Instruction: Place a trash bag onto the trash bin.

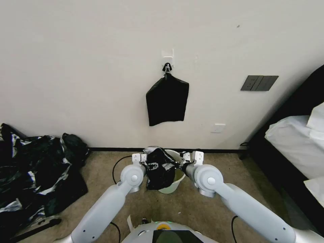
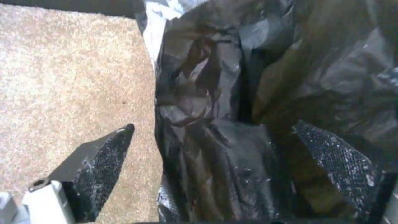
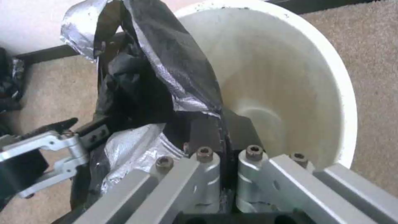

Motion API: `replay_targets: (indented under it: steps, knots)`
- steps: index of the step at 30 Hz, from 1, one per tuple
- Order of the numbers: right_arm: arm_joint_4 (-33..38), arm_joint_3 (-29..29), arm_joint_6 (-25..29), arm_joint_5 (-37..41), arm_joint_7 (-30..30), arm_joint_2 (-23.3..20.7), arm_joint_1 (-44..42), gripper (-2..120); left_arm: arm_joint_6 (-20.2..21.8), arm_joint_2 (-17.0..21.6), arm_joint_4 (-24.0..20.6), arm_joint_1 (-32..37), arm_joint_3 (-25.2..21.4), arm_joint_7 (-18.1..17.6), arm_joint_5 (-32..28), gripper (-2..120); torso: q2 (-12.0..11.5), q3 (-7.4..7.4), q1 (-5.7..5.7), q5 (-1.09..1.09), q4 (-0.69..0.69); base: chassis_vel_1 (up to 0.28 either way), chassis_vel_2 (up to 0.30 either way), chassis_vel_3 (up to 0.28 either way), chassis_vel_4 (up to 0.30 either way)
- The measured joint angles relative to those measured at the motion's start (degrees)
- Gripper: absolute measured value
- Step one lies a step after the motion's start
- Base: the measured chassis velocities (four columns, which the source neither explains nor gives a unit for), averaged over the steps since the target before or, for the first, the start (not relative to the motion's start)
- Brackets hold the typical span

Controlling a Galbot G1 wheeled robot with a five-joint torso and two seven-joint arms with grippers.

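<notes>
Low in the centre of the head view, the trash bag [image 1: 158, 168] hangs bunched over the left side of the trash bin [image 1: 176, 178] — not yet spread around the rim. The right gripper [image 3: 222, 137] is pinched together on a fold of it; the left gripper [image 2: 215, 155] stands apart around the plastic (gripping nothing, I judge). Most of the fitting remains.

My arms are smooth pale grey tubes ending in rounded joint housings, each capped by a small round disc. Thin black cables loop beside them. The left gripper [image 2: 211, 137] carries wedge-shaped black fingers [image 2: 99, 168] with a knurled face; the right gripper [image 3: 226, 137] shows silver aluminium links fastened by dark socket-head screws. A green light glows on my chest
</notes>
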Motion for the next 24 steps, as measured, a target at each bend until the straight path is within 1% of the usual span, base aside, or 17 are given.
replay_targets:
  steps: [2, 3, 4, 6, 7, 9, 10, 11, 13, 14, 17, 18, 20, 21, 23, 24]
  knots:
    - [-0.07, 0.0, 0.01, -0.08, -0.11, 0.01, 0.0, 0, 0.0, -0.02, 0.69, -0.36, 0.55, -0.01, -0.25, 92, 0.0, 0.0, 0.0, 0.01, 0.0, 0.0, 0.0, 0.0, 0.0]
    - [-0.07, 0.0, 0.01, -0.08, -0.11, 0.01, 0.0, 0, 0.0, -0.02, 0.69, -0.36, 0.55, -0.01, -0.25, 92, 0.0, 0.0, 0.0, 0.01, 0.0, 0.0, 0.0, 0.0, 0.0]
    - [-0.11, 0.0, 0.02, -0.14, -0.25, 0.07, 0.0, 0, -0.02, -0.23, 1.26, -0.6, 0.89, 0.01, -0.3, 86, 0.0, 0.0, 0.0, 0.0, 0.0, 0.0, 0.0, 0.0, 0.0]
    - [-0.2, 0.01, 0.05, -0.37, -0.38, 0.19, 0.0, 0, -0.09, -0.95, 2.29, -0.99, 1.26, 0.02, -0.31, 78, 0.0, 0.0, 0.0, 0.0, 0.0, 0.0, 0.0, 0.0, 0.0]
    - [-0.2, 0.01, 0.05, -0.37, -0.38, 0.19, 0.0, 0, -0.09, -0.95, 2.29, -0.99, 1.26, 0.02, -0.31, 78, 0.0, 0.0, 0.0, 0.0, 0.0, 0.0, 0.0, 0.0, 0.0]
    - [-0.2, 0.09, 0.12, -0.46, -0.45, 0.24, 0.02, 0, -0.23, -1.66, 3.26, -1.2, 1.58, 0.02, -0.32, 67, 0.0, 0.0, 0.0, 0.01, 0.0, 0.0, 0.0, 0.0, 0.0]
    - [-0.2, 0.09, 0.12, -0.46, -0.45, 0.24, 0.02, 0, -0.23, -1.66, 3.26, -1.2, 1.58, 0.02, -0.32, 67, 0.0, 0.0, 0.0, 0.01, 0.0, 0.0, 0.0, 0.0, 0.0]
    - [-0.2, 0.17, 0.15, -0.47, -0.49, 0.24, 0.01, 0, -0.3, -1.85, 3.56, -1.25, 1.72, 0.02, -0.32, 60, 0.0, 0.0, 0.0, 0.0, 0.0, 0.0, 0.0, 0.0, 0.0]
    - [-0.2, 0.27, 0.18, -0.51, -0.53, 0.22, -0.1, 0, -0.38, -2.13, 3.88, -1.27, 1.83, -0.05, -0.32, 53, 0.0, 0.0, 0.0, 0.0, 0.0, 0.0, 0.0, 0.0, 0.0]
    - [-0.2, 0.27, 0.18, -0.51, -0.53, 0.22, -0.1, 0, -0.38, -2.13, 3.88, -1.27, 1.83, -0.05, -0.32, 53, 0.0, 0.0, 0.0, 0.0, 0.0, 0.0, 0.0, 0.0, 0.0]
    - [-0.31, 0.39, 0.2, -0.82, -0.71, 0.29, -0.41, 0, -0.46, -2.69, 4.69, -1.32, 1.96, -0.26, -0.32, 36, 0.0, 0.0, 0.0, 0.0, 0.0, 0.0, 0.0, 0.0, 0.0]
    - [-0.31, 0.39, 0.2, -0.82, -0.71, 0.29, -0.41, 0, -0.46, -2.69, 4.69, -1.32, 1.96, -0.26, -0.32, 36, 0.0, 0.0, 0.0, 0.0, 0.0, 0.0, 0.0, 0.0, 0.0]
    - [-0.47, 0.51, 0.21, -1.21, -0.87, 0.44, -0.58, 0, -0.53, -2.89, 5.09, -1.29, 1.99, -0.24, -0.21, 26, 0.0, 0.0, 0.0, 0.0, 0.0, 0.0, 0.0, 0.0, 0.0]
    - [-0.47, 0.51, 0.21, -1.21, -0.87, 0.44, -0.58, 0, -0.53, -2.89, 5.09, -1.29, 1.99, -0.24, -0.21, 26, 0.0, 0.0, 0.0, 0.0, 0.0, 0.0, 0.0, 0.0, 0.0]
    - [-0.76, 0.76, 0.22, -1.93, -1.25, 0.74, -0.94, 0, -1.22, -3.28, 5.7, -1.04, 1.94, -0.17, 0.67, 15, 0.0, 0.0, 0.0, 0.0, 0.0, 0.0, 0.0, 0.0, 0.0]
    - [-0.76, 0.76, 0.22, -1.93, -1.25, 0.74, -0.94, 0, -1.22, -3.28, 5.7, -1.04, 1.94, -0.17, 0.67, 15, 0.0, 0.0, 0.0, 0.0, 0.0, 0.0, 0.0, 0.0, 0.0]
